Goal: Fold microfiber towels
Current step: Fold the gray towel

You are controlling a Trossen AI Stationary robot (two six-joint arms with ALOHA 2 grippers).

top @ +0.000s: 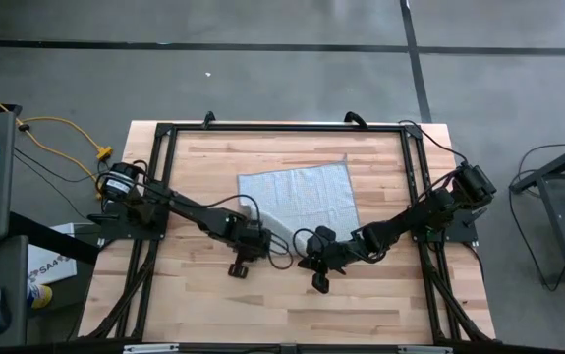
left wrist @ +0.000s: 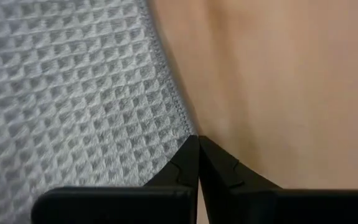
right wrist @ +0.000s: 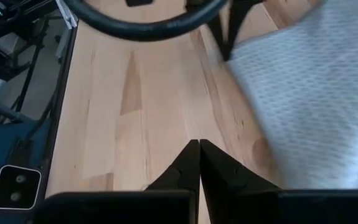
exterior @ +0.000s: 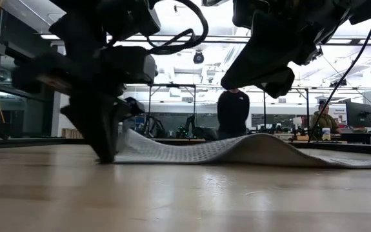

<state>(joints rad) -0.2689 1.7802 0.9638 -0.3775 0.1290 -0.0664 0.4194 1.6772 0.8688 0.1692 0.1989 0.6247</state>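
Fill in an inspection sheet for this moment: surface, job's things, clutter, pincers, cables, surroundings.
Surface: wooden table in a black frame.
Job's things: one grey-white microfiber towel, spread out, near edge humped up in the low view.
Clutter: nothing seen.
Pincers: left pincer shut at the towel's hemmed edge, low on the table; right pincer shut over bare wood beside the towel, holding nothing.
Cables: yellow cable on the floor left of the table.
Surroundings: person standing behind the table; grey floor.

In the high view the left tool (top: 240, 267) and its arm covered the towel's (top: 302, 195) near corner. Whether the closed tips pinched cloth or only touched the bench (left wrist: 278, 93) could not be told.
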